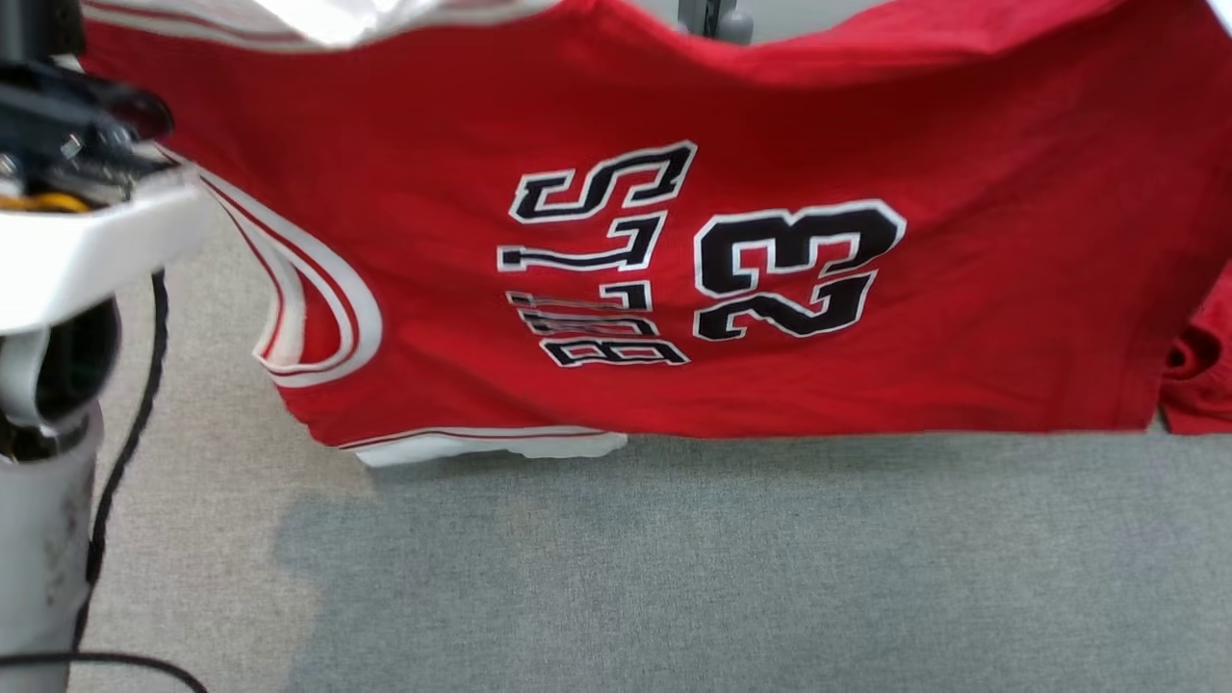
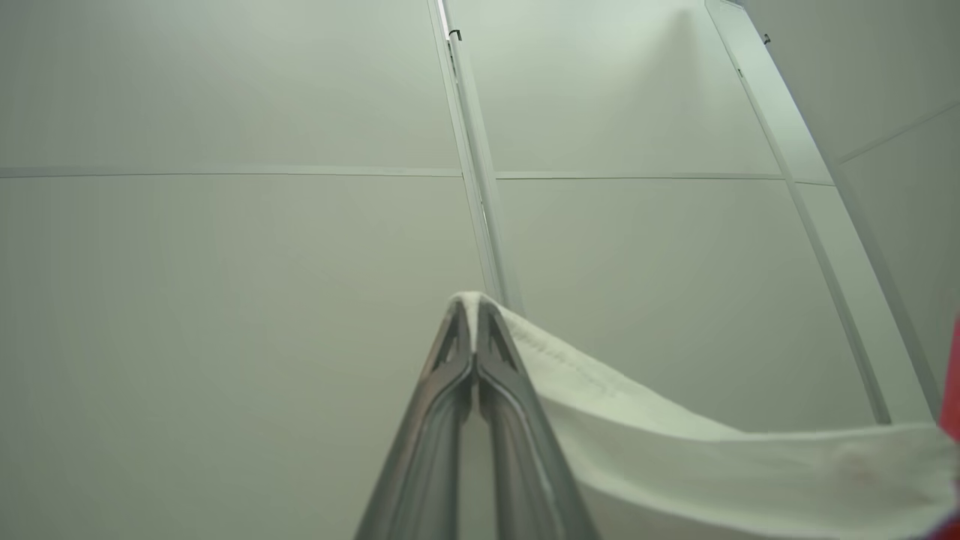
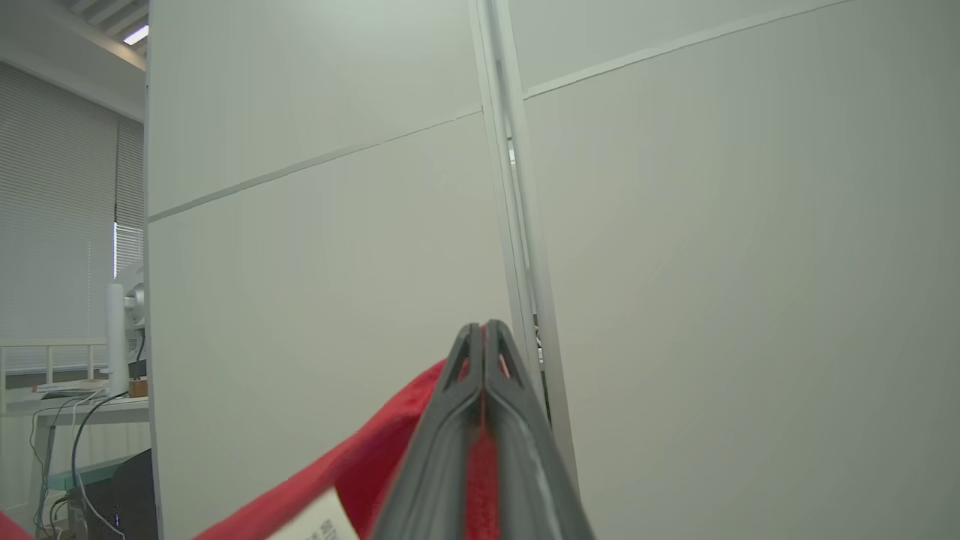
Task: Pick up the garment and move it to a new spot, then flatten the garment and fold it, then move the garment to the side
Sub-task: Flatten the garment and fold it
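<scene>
Red jersey (image 1: pixel 616 289) is held stretched sideways above grey carpet (image 1: pixel 674 558), armhole (image 1: pixel 318 318) toward the left. Its white trim (image 2: pixel 675 450) is pinched by the left gripper (image 2: pixel 474 315), red cloth by the right gripper (image 3: pixel 484 337).

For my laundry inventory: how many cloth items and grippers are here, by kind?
red jersey: 1
other red cloth, at the head view's right edge: 1
grippers, each shut on the jersey: 2 (left gripper, right gripper)
Total: 4
</scene>
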{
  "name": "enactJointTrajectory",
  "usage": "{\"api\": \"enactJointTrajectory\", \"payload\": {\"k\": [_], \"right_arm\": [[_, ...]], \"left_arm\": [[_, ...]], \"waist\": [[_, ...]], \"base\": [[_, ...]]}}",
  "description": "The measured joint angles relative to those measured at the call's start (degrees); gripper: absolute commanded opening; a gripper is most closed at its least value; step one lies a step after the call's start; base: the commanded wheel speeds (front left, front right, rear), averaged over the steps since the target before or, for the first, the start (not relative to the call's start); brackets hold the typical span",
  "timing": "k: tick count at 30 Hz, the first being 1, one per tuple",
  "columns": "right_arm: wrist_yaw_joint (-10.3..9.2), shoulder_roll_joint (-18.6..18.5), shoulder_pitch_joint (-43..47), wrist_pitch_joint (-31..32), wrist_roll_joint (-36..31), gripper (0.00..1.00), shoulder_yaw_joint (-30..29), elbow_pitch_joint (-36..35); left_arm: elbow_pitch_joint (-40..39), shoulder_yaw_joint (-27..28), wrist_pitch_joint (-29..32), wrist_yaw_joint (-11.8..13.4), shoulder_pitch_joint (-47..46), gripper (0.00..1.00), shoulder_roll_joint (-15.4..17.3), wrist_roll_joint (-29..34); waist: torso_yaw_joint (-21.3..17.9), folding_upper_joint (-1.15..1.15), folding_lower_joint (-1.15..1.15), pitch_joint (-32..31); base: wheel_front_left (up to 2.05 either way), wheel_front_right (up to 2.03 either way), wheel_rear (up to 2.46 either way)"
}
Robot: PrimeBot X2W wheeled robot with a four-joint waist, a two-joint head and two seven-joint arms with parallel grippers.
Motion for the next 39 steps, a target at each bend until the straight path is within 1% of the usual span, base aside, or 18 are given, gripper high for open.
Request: {"api": "enactJointTrajectory", "payload": {"k": [5, 11, 17, 20, 24, 27, 28, 29, 30, 31, 35, 39], "right_arm": [[0.0, -0.26, -6.92, 0.86, 0.58, 0.0, 1.24, 3.76], [0.0, -0.08, -21.85, -0.18, 0.4, 0.0, 3.54, 11.8], [0.0, 0.93, -37.87, -4.03, -1.35, 0.0, 6.56, 24.88], [0.0, 2.16, -43.4, -7.77, -2.19, 0.0, 8.48, 32.17], [-0.01, 3.85, -49.59, -13.23, -2.38, 0.0, 10.54, 42.01], [0.0, 5.22, -51.53, -14.9, -2.6, 0.0, 13.15, 49.67], [0.0, 5.22, -51.53, -14.9, -2.6, 0.0, 13.15, 49.67], [-0.01, 5.79, -51.51, -15.48, -2.78, 0.0, 14.16, 52.24], [0.0, 6.86, -51.04, -15.8, -3.33, 0.0, 16.48, 56.89], [0.0, 6.86, -51.04, -15.8, -3.33, 0.0, 16.48, 56.89], [-0.01, 8.16, -48.9, -17.47, -2.49, 0.0, 19.31, 64.15], [0.0, 8.61, -46.36, -18.3, -1.49, 0.0, 22.2, 69.5]], "left_arm": [[3.59, -0.36, -0.14, -1.52, -7.22, 0.0, -0.34, -0.97], [12.7, -2.1, -1.07, -4.7, -21.54, 0.0, -0.63, -0.68], [26.73, -3.92, -3.83, -6.95, -36.26, 0.0, -2.1, -0.07], [34.51, -4.72, -6.02, -7.68, -41.84, 0.0, -2.48, 0.26], [43.66, -5.71, -7.77, -8.36, -46.86, 0.0, -4.01, 0.05], [50.87, -5.65, -8.05, -8.72, -48.38, 0.0, -5.57, -2.02], [50.87, -5.65, -8.05, -8.72, -48.38, 0.0, -5.57, -2.02], [53.41, -6.03, -7.78, -8.79, -48.3, 0.0, -5.98, -2.86], [58.18, -6.72, -7.77, -8.99, -47.54, 0.0, -6.93, -4.0], [58.18, -6.72, -7.77, -8.99, -47.54, 0.0, -6.93, -4.0], [67.01, -7.92, -7.83, -9.22, -44.53, 0.0, -8.32, -6.51], [72.61, -8.05, -8.29, -9.38, -40.11, 0.0, -10.32, -11.62]], "waist": [[-0.1, 0.0, 0.0, 3.31], [-0.28, 0.0, 0.0, 8.5], [-0.36, 0.0, 0.0, 13.74], [-0.32, 0.0, 0.0, 15.36], [-0.08, 0.0, 0.0, 15.84], [0.07, 0.0, 0.0, 16.0], [0.07, 0.0, 0.0, 16.0], [0.12, 0.0, 0.0, 16.12], [0.22, 0.0, 0.0, 16.28], [0.22, 0.0, 0.0, 16.28], [0.67, 0.0, 0.0, 16.57], [0.84, 0.0, 0.0, 17.33]], "base": [[0.0, 0.0, 0.0], [0.0, 0.0, 0.0], [0.0, 0.0, 0.0], [0.0, 0.0, 0.0], [0.0, 0.0, 0.0], [0.0, 0.0, 0.0], [0.0, 0.0, 0.0], [0.0, 0.0, 0.0], [0.0, 0.0, 0.0], [0.0, 0.0, 0.0], [0.0, 0.0, 0.0], [0.0, 0.0, 0.0]]}}
